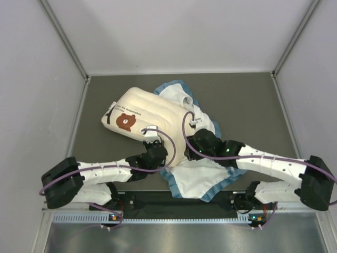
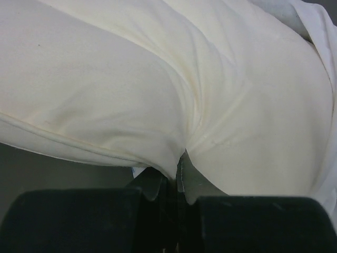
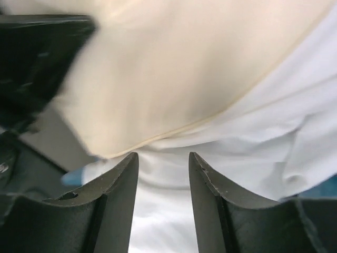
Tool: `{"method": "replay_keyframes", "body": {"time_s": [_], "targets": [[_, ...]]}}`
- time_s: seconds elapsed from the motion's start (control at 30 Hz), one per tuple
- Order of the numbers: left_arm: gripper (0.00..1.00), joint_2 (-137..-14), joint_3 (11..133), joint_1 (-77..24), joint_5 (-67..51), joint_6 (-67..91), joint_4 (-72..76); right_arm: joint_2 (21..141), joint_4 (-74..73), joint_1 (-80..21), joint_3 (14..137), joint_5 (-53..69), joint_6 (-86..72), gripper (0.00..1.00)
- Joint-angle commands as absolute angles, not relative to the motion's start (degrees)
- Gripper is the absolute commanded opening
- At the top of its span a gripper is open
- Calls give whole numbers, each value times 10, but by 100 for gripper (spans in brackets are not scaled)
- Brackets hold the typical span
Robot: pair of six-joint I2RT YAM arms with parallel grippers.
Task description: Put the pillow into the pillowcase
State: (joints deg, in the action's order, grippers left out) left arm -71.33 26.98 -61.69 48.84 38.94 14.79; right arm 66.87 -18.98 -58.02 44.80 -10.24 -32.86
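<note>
- A plump cream-white rectangular pillow (image 1: 145,112) with quilted seams lies at a slant on a dark grey table (image 1: 253,105), a little left of the middle.
- A small brown bear logo (image 1: 125,121) and a line of printed text mark the pillow's left end, which points toward the left wall.
- A large fabric pillowcase (image 1: 202,176) lies spread under and beside the pillow, with its plain white inside facing up and a blue ruffled edge around it.
- The pillow's right end rests on the pillowcase. Part of the case reaches past the pillow toward the far side, and a wide flap runs toward the near edge of the table.
- From above, the pillow lies on top of the case fabric and most of it is uncovered.
- The left gripper (image 2: 179,167) sits at the near long edge of the pillow. Its jaws are pressed together on a gathered fold of the cream pillow fabric, which puckers into them.
- The right gripper (image 3: 163,158) is just beside the pillow's right end, over the white case fabric. Its jaws stand spread, with nothing pinched between them.
- In the right wrist view, the cream pillow edge lies just beyond the fingertips, with white case fabric under it.
</note>
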Motion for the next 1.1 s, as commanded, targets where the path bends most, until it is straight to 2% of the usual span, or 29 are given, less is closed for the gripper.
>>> {"method": "replay_keyframes", "body": {"time_s": [0.0,0.2,0.53,0.57,0.6,0.63,0.7,0.83,1.07], "targets": [[0,-693,268,-603,475,380,113,705,-218,-560,483,-211,-361,43],[0,-678,263,-594,466,367,114,765,-235,-543,503,-268,-381,47],[0,-687,273,-594,459,350,120,811,-188,-532,511,-247,-380,47],[0,-689,276,-594,458,347,121,817,-179,-529,507,-231,-379,35],[0,-690,277,-594,453,345,125,817,-173,-526,505,-222,-376,29],[0,-692,279,-594,450,340,127,817,-167,-522,504,-211,-374,13],[0,-698,285,-594,441,328,133,802,-147,-522,496,-180,-365,0],[0,-714,313,-594,437,301,141,742,-131,-523,496,-92,-350,0],[0,-757,433,-578,401,258,122,708,-196,-519,619,40,-326,0]]}}
